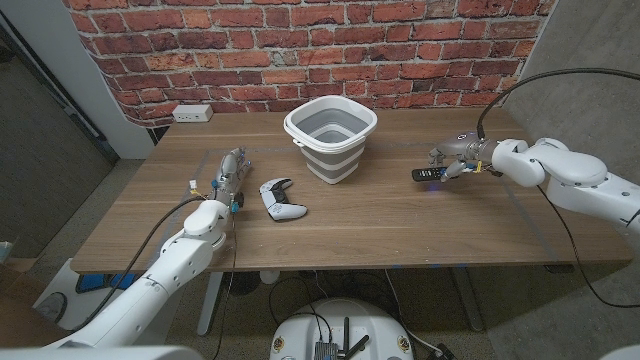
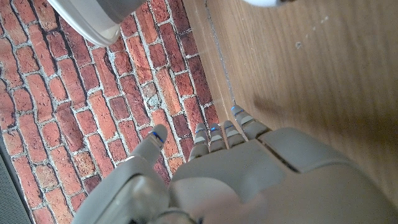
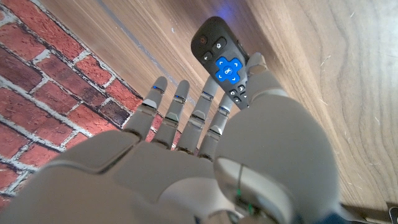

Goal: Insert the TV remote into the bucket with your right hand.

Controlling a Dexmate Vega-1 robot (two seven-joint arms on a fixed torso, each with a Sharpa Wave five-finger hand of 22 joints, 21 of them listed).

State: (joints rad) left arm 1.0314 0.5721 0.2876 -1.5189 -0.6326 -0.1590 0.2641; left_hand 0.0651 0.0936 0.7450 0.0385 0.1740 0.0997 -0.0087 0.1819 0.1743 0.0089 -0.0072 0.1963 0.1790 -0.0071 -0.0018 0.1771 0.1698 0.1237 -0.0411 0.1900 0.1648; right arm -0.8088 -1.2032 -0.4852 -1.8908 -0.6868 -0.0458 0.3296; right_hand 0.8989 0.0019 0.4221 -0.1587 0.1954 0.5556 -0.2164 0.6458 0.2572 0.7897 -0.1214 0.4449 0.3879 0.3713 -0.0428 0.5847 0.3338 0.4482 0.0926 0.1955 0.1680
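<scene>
Remote [image 3: 221, 61] is held above the right side of the wooden table [image 1: 400, 215], well apart from the grey collapsible bucket [image 1: 330, 138] standing open near the middle back edge. Right hand [image 1: 462, 155] is at the remote: the right wrist view shows the thumb against its lower, buttoned end and the other fingers [image 3: 186, 115] extended alongside, so it appears pinched at that end, though a full clasp cannot be confirmed. Judged a light, rigid plastic bar with a smooth shell (likely slippery under hard fingertips), not fragile but prone to pivoting if held at one end only. A hold across the narrow sides near mid-length would seem steadier for the carry to the bucket. Left hand [image 1: 230, 175] stands idle on the table's left, fingers straight and holding nothing, just beside a white game controller [image 1: 283, 199].
</scene>
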